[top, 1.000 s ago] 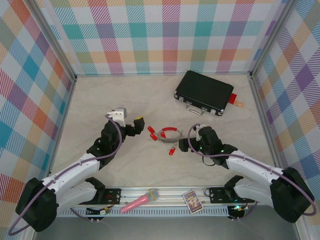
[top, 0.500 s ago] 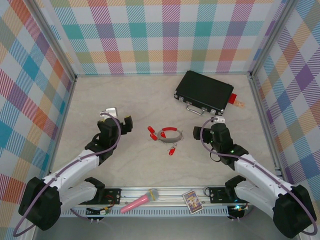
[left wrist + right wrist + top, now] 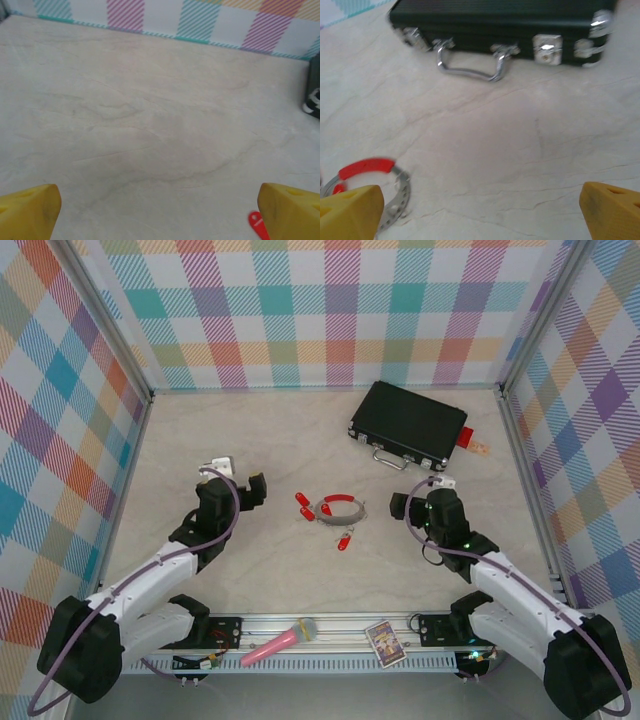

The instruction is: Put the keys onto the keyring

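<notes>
Left gripper point(image 3: 254, 488): released, jaws spread wide, nothing between the yellow pads point(image 3: 29, 210); high over the bare table point(image 3: 250, 430), to the left of the keys.
Left wrist view: marbled table surface ahead, one red key just beside the inner edge of the right pad – not gripped.
Keys point(image 3: 303, 505): four red tags, one of them inside the keyring, all lying flat on the table. Two close together at the left end of the keyring, touching it or not – cannot tell. Fourth one point(image 3: 343, 539) alone, nearer to the arms, a little apart from the ring.
Keyring point(image 3: 338, 508): flat on the table between both grippers, red arc on its far rim; no tag threaded on it, as far as visible. In the right wrist view, at the lower left point(image 3: 395, 192), partly behind the left pad.
Pink microphone point(image 3: 279, 641) and card point(image 3: 383, 642): on the rail at the near edge, between the arm bases.
Black case point(image 3: 410, 425): closed, far right part of the table, metal handle point(image 3: 470, 67) turned toward the right arm.
Right gripper point(image 3: 480, 212): released too, pads far apart with nothing between; to the right of the keyring, pointed at the case.
Red block point(image 3: 468, 438): just beside the right end of the case.
</notes>
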Action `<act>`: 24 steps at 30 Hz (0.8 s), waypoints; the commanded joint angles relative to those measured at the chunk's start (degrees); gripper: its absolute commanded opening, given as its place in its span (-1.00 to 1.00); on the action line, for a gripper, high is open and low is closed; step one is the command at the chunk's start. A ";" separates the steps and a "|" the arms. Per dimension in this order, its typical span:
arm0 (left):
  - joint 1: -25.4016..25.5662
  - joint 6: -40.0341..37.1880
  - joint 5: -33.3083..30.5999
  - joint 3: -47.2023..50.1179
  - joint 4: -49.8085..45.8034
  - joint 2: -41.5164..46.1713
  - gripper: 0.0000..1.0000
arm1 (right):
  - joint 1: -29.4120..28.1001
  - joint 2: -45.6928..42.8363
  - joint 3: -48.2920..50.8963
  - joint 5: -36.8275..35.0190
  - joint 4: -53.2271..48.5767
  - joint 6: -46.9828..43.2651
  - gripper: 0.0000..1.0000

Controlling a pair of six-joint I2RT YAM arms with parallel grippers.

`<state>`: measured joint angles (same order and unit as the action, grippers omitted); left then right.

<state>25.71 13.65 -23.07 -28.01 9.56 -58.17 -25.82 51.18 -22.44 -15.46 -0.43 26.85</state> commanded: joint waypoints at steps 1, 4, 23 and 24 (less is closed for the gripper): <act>-0.09 2.08 6.66 -1.47 4.91 -2.35 0.97 | 0.24 2.47 -0.64 12.00 3.00 -2.21 0.81; 2.03 1.83 9.60 -2.20 6.47 -4.59 0.87 | -0.06 4.65 -2.05 19.30 2.14 -2.07 0.62; 10.85 -0.99 16.55 1.14 13.42 -5.87 0.79 | -24.59 32.49 -16.31 4.99 -7.85 4.07 0.29; 10.89 -0.92 16.64 1.57 13.67 -5.32 0.79 | -25.09 33.60 -17.06 3.78 -8.78 4.34 0.29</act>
<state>36.01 12.78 -7.79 -27.99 21.21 -65.30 -49.56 82.85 -36.95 -6.79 -5.85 29.04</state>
